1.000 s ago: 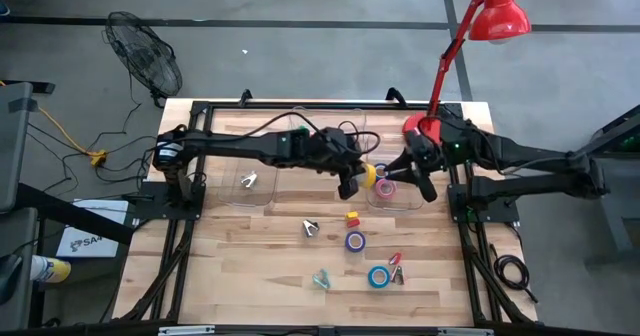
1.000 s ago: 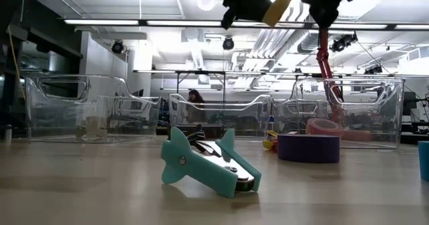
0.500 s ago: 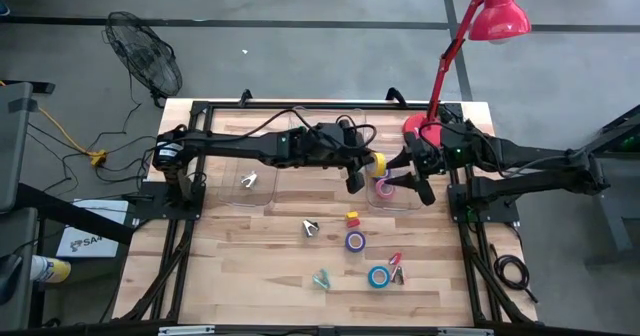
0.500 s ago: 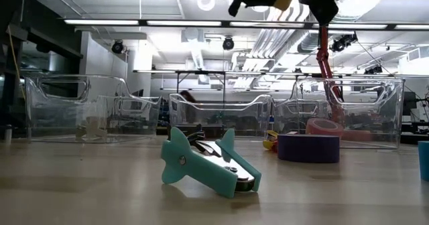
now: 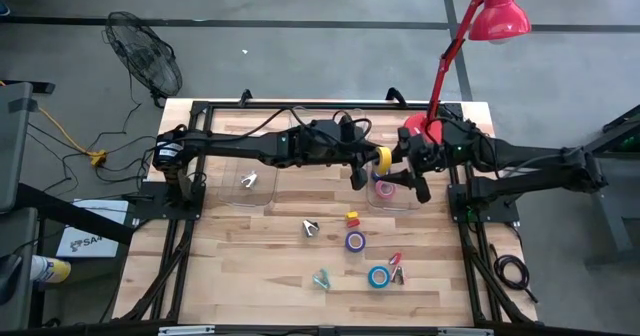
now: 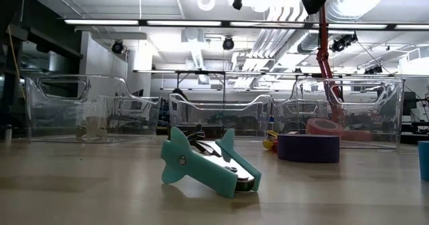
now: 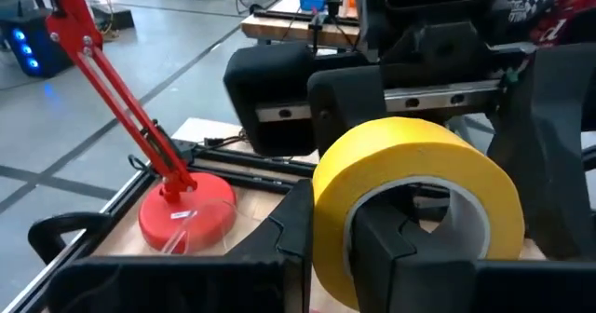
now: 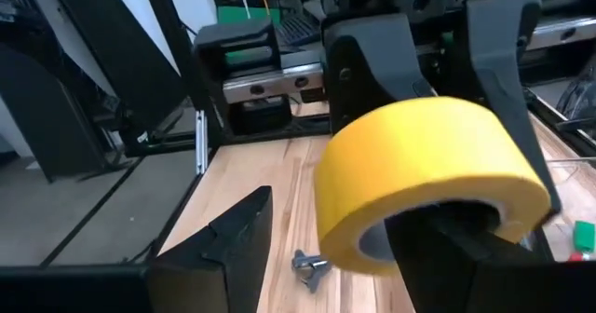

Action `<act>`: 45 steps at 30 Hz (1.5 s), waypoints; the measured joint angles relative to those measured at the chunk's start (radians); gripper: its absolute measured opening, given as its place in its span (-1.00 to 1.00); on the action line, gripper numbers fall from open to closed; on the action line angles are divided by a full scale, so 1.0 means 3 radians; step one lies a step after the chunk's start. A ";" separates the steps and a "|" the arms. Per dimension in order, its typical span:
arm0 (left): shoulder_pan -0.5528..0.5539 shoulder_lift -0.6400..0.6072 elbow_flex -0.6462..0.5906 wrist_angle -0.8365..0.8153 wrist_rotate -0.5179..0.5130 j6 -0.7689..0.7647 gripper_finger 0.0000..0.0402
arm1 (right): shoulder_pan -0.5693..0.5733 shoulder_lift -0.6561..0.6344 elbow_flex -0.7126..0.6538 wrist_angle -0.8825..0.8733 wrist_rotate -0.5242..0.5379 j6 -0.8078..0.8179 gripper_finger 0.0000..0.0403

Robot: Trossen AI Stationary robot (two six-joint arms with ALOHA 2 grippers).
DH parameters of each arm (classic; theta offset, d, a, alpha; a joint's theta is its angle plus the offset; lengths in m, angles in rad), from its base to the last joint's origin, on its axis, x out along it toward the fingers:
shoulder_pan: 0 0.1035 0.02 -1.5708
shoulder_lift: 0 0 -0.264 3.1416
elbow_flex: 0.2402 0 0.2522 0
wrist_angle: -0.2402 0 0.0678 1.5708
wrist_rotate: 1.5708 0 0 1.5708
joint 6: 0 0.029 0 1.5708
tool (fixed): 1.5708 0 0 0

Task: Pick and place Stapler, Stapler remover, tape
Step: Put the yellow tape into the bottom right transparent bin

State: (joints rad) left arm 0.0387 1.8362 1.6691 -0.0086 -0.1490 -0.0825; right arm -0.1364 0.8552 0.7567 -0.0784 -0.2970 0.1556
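My left gripper (image 5: 368, 166) reaches across the table's far half and is shut on a yellow tape roll (image 5: 382, 159), held high over the clear right bin (image 5: 398, 202). My right gripper (image 5: 402, 172) faces it, open. One of its fingers (image 8: 456, 243) stands at the roll's hole, the other (image 8: 223, 252) wide of the roll. A pink roll (image 5: 385, 188) lies in that bin. A purple roll (image 5: 355, 241) and a blue roll (image 5: 378, 276) lie flat on the table. A teal staple remover (image 6: 208, 161) rests on its side. No black stapler shows. My left gripper pinches the yellow roll's wall (image 7: 331, 234), with one finger (image 7: 405, 252) inside the open centre and one finger (image 7: 284, 234) outside. The roll is lifted clear, its hole facing my right gripper. My right gripper has one finger at the roll's hole (image 8: 410, 229); whether it touches, I cannot tell.
Three clear bins stand along the far half; the left one (image 5: 232, 198) holds a silver staple remover (image 5: 248, 181). More small removers (image 5: 310, 228), (image 5: 397, 271) and a red-yellow piece (image 5: 352, 217) lie mid-table. A red lamp (image 5: 500, 11) stands at the far right corner.
My left gripper has carried the yellow roll up and toward the table's right and far edge, closer to my right gripper. In the low view both grippers have risen almost out of the picture's top. The things on the table have stayed put.
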 joint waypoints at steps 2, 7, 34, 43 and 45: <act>0.0000 0.0000 0.0000 0.0008 -0.0001 0.0001 -0.81 | 0.0000 0.0049 0.0000 0.0081 -0.0003 0.0024 -0.04; 0.0000 0.0000 0.0000 -0.0006 0.0000 0.0000 -0.81 | -0.0001 0.0110 0.0000 0.0178 -0.0001 0.0157 -0.21; 0.0000 -0.0003 0.0001 -0.0715 0.0074 -0.0051 -0.19 | -0.0114 0.0110 -0.0001 -0.0728 0.0104 0.0666 -0.83; 0.0000 -0.0248 0.0007 -0.1767 -0.0427 -0.0534 0.22 | -0.0371 0.0163 -0.0001 -0.1477 0.0402 0.0828 -0.83; -0.0001 -0.0308 0.0000 -0.2084 -0.0510 -0.0644 0.21 | -0.0424 0.0226 -0.0001 -0.1638 0.0481 0.0897 -0.83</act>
State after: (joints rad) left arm 0.0385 1.7439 1.6692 -0.6338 -0.3019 -0.2757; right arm -0.2635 0.9229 0.7563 -0.5698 -0.1527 0.4247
